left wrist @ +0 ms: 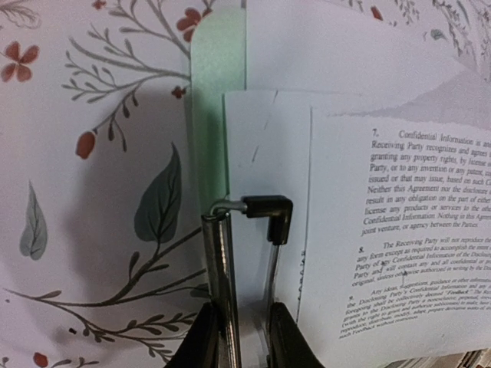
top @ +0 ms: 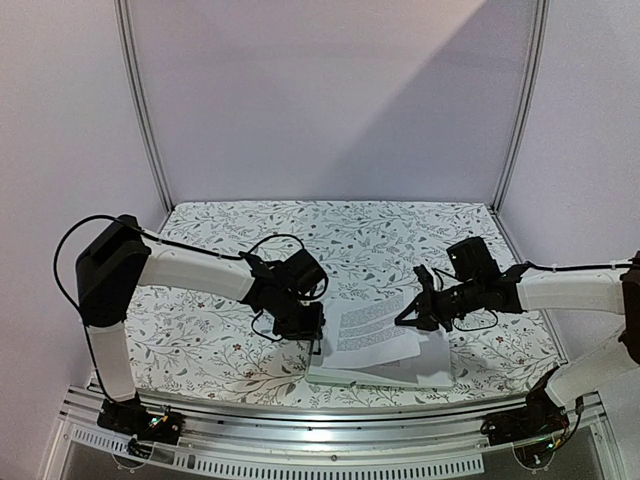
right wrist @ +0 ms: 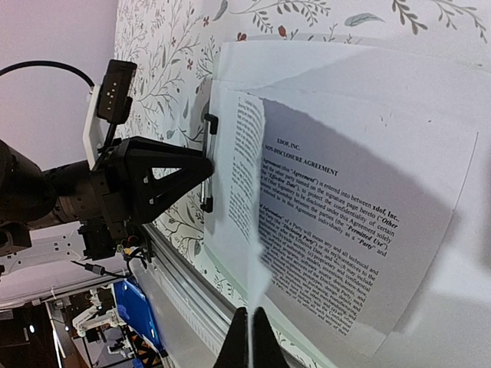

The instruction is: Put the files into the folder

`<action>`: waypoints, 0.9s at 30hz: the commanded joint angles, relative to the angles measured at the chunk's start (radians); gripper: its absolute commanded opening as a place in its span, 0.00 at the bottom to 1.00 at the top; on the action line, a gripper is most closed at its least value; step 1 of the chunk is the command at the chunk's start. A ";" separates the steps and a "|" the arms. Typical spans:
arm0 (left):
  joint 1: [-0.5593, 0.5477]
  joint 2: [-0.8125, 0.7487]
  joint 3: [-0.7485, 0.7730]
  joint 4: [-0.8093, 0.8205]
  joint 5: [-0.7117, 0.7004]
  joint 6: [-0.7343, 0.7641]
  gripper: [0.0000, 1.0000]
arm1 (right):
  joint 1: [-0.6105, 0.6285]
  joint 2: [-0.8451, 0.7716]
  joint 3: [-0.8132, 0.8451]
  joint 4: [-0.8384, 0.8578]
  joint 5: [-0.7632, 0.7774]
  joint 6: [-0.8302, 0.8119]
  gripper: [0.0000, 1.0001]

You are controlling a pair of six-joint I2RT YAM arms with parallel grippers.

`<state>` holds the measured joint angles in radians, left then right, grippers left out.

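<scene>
The pale green folder [top: 432,376] lies flat near the table's front edge, its green margin [left wrist: 219,100] showing beside the white files [top: 370,335]. My left gripper [top: 312,335] [left wrist: 244,314] is shut on the folder's metal clip [left wrist: 265,211], squeezing its wire lever at the folder's left end. A printed sheet [left wrist: 399,230] [right wrist: 353,222] rests on the board, close to the clip. My right gripper [top: 408,318] [right wrist: 251,314] is shut on the edge of another printed sheet [right wrist: 247,169], which curves up off the stack. The left gripper [right wrist: 157,178] also shows in the right wrist view.
A floral tablecloth [top: 210,330] covers the table. An aluminium rail [top: 330,430] [right wrist: 184,299] runs along the front edge just below the folder. Metal posts [top: 145,110] stand at the back corners against the wall.
</scene>
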<state>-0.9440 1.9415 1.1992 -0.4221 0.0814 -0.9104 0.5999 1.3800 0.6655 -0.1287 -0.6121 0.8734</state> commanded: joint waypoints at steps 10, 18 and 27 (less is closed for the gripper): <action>0.022 0.014 -0.035 -0.052 0.002 0.005 0.00 | 0.029 0.079 0.083 0.001 -0.022 0.007 0.00; 0.027 0.025 -0.039 -0.044 0.012 0.008 0.00 | 0.051 0.093 0.077 0.106 -0.063 0.053 0.00; 0.034 0.020 -0.041 -0.041 0.020 0.011 0.00 | 0.072 0.110 0.067 0.210 -0.124 0.101 0.00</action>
<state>-0.9340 1.9415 1.1954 -0.4160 0.1043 -0.9066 0.6617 1.4773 0.7322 0.0170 -0.6994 0.9463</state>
